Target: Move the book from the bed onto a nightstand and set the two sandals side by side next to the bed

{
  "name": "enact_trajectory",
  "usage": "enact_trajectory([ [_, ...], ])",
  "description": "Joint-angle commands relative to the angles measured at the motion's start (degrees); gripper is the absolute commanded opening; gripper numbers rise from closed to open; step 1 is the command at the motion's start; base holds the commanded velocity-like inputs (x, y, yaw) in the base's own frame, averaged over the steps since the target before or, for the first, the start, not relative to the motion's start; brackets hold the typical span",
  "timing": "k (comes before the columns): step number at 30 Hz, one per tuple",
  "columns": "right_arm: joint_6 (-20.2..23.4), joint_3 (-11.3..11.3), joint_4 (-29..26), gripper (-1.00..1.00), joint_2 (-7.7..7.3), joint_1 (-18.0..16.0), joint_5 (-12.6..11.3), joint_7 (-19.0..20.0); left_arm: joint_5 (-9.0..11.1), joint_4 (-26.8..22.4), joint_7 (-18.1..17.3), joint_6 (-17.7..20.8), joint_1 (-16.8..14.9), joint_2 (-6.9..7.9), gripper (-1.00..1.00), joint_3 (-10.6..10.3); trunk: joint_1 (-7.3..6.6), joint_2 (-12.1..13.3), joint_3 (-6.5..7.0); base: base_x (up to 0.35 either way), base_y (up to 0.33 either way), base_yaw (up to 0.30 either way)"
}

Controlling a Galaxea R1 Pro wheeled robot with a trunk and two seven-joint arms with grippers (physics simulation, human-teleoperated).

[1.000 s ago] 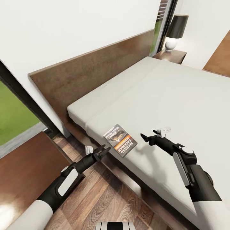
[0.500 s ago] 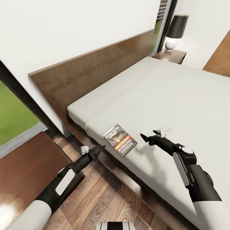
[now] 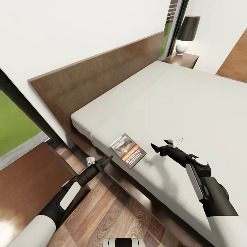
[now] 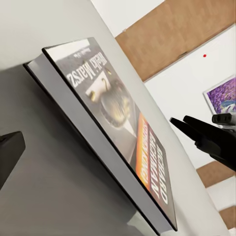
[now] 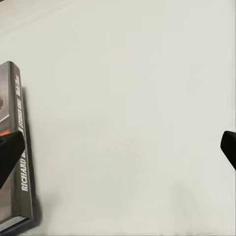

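Observation:
The book (image 3: 128, 150) lies flat on the grey mattress of the bed (image 3: 192, 99), near its front edge, dark cover up with orange band and white lettering. My left gripper (image 3: 107, 160) hovers open just off the bed's edge, a little short of the book's near corner; in the left wrist view the book (image 4: 113, 113) looms close. My right gripper (image 3: 156, 148) is open above the mattress on the book's other side, apart from it; in the right wrist view the book's spine (image 5: 12, 147) is beside one fingertip (image 5: 10, 152). The sandals are out of view.
A nightstand (image 3: 181, 60) with a black-shaded lamp (image 3: 187, 32) stands at the bed's far side. A dark brown wooden top (image 3: 24, 181) sits by the headboard (image 3: 92, 79) under my left arm. Plank floor (image 3: 113, 212) runs along the bed frame.
My left arm has drawn back slightly from the bed edge and away from the book. The head view has shifted a little. The right arm and the book are unmoved.

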Motion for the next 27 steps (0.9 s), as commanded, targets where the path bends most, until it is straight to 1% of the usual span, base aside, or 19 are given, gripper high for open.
enact_trajectory([
  [1,0.45,0.05,-0.04,1.0,-0.03,-0.03,-0.59,-0.1,0.57,0.02,-0.07,0.2,-0.03,0.07,1.0,-0.23,-0.01,-0.01,-0.03,0.0,0.0,-0.149],
  [7,0.45,0.08,-0.04,1.0,-0.03,-0.03,-0.59,-0.1,0.8,1.07,-0.07,0.2,-0.03,-0.04,1.0,-0.08,-0.01,-0.01,-0.03,0.0,0.0,-0.183],
  [12,0.45,0.13,-0.04,1.0,-0.03,-0.03,-0.59,-0.1,0.86,1.31,-0.07,0.2,-0.03,-0.03,1.0,0.03,-0.01,-0.01,-0.03,0.0,0.0,-0.082],
  [14,0.45,0.1,-0.04,1.0,-0.03,-0.03,-0.59,-0.1,1.16,1.35,-0.07,0.2,-0.03,0.01,1.0,0.03,-0.01,-0.01,-0.03,0.0,0.0,-0.045],
  [16,0.45,0.1,-0.04,1.0,-0.03,-0.03,-0.59,-0.1,1.88,1.38,-0.07,0.2,-0.03,0.03,1.0,0.03,-0.01,-0.01,-0.03,0.0,0.0,-0.032],
  [18,0.45,0.08,-0.04,1.0,-0.03,-0.03,-0.59,-0.1,3.25,1.39,-0.07,0.2,-0.03,0.1,1.0,0.03,-0.01,-0.01,-0.03,0.0,0.0,-0.065],
  [19,0.45,0.07,-0.04,1.0,-0.03,-0.03,-0.59,-0.1,3.55,1.39,-0.07,0.2,-0.03,0.11,1.0,0.03,-0.01,-0.01,-0.03,0.0,0.0,-0.108],
  [27,0.45,0.09,-0.04,1.0,-0.03,-0.03,-0.59,-0.1,4.05,1.4,-0.03,0.2,-0.03,0.13,1.0,0.04,-0.01,-0.01,-0.03,0.0,0.0,-0.159],
])
